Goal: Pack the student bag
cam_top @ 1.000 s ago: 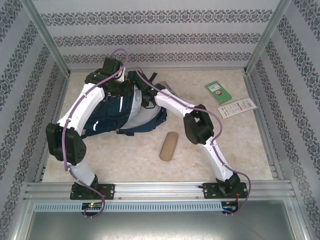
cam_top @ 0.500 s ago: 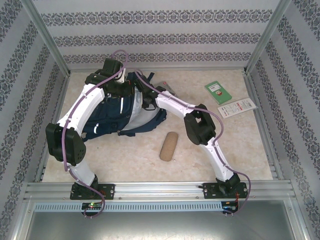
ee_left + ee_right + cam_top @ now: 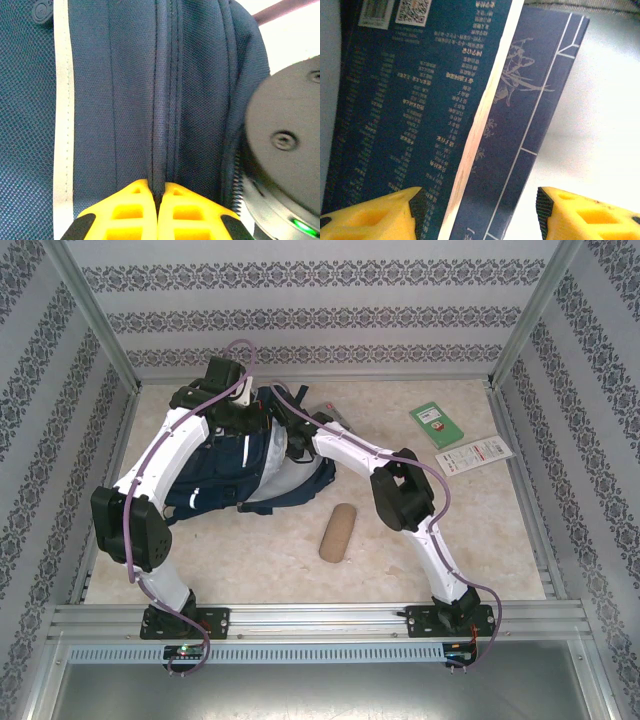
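The student bag (image 3: 235,468), a navy-blue backpack, lies at the back left of the table. My left gripper (image 3: 246,420) is shut on a raised seam of its fabric (image 3: 159,125), beside a white stripe (image 3: 62,100). My right gripper (image 3: 292,432) is at the bag's top opening. In the right wrist view my right gripper (image 3: 477,200) stands open around two dark books: a teal one with printed text (image 3: 405,110) and a navy one with thin white lines (image 3: 540,100). The right fingertip (image 3: 547,210) is clear of the navy book. Pale lining (image 3: 605,125) lies behind the books.
A tan roll-shaped pouch (image 3: 338,532) lies in front of the bag. A green book (image 3: 433,424) and a white booklet (image 3: 474,454) are at the back right. A red-edged item (image 3: 332,412) pokes out behind the right arm. Metal frame rails (image 3: 300,620) edge the table.
My right arm's elbow has shifted slightly right and its jaws have widened a little. The left gripper has kept its hold on the bag.
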Controlling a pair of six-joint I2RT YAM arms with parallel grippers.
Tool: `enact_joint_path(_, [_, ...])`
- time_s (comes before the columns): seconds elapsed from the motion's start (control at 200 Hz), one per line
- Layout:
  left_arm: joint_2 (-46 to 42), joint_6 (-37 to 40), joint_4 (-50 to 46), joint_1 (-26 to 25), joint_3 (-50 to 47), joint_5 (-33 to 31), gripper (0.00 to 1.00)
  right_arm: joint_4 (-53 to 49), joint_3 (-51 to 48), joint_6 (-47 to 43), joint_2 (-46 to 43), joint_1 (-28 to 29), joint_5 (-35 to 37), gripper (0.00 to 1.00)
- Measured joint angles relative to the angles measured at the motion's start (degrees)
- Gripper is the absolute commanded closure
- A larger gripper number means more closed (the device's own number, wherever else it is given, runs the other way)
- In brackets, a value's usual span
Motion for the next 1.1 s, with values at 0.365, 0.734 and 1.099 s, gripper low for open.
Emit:
enact_joint_path(0.365, [0.0, 1.07, 1.11, 0.04, -0.63, 0.68, 1.0, 6.32, 2.05, 2.19, 1.9, -0.11, -7.1, 0.41])
enact_joint_path(0.734, [-0.02, 2.93, 0.48, -0.02, -0.63, -0.74, 1.0, 15.67, -4.09, 4.26, 0.59, -0.5, -10.45, 0.39])
enact_joint_path(1.099, [-5.29, 4.44, 0.04, 0.33, -5.11, -5.99, 1.0, 16.02, -23.41, 2.97, -14.14, -1.14, -8.39, 0.39])
